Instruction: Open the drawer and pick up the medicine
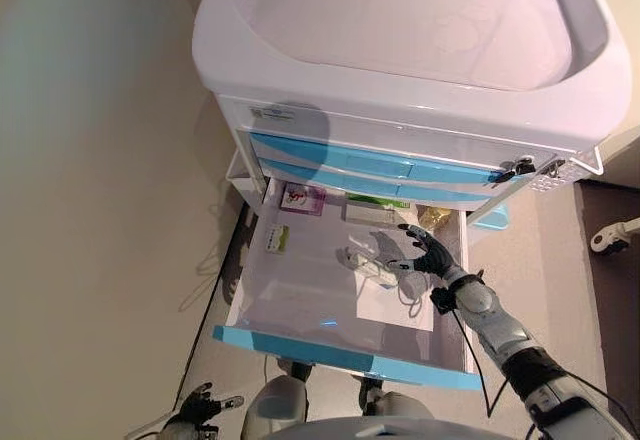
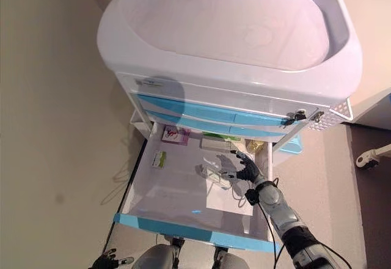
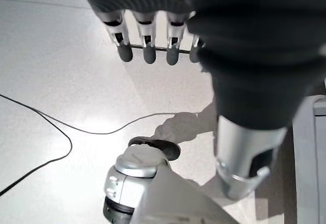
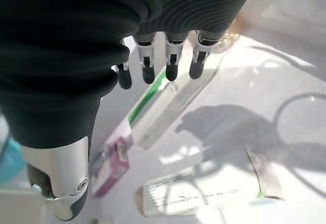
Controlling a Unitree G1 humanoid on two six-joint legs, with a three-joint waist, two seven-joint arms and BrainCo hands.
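Observation:
The white cart's bottom drawer [image 1: 340, 356], with a blue front, stands pulled out. Inside lie a pink box [image 1: 301, 198] at the back left, a green-and-white medicine box [image 1: 375, 209] at the back, a small green packet [image 1: 277, 238], a long white packet [image 1: 368, 267] and a paper sheet [image 1: 395, 305]. My right hand [image 1: 428, 257] hovers open over the drawer's right half, holding nothing; its fingers are to the right of the long white packet. My left hand [image 1: 198, 407] hangs open low by the floor.
Two closed blue drawers [image 1: 340, 160] sit above the open one, with a key [image 1: 520, 168] at their right end. The cart's white top tray [image 1: 400, 20] overhangs them. A caster wheel [image 1: 605, 240] stands on the dark floor at right. A beige wall runs along the left.

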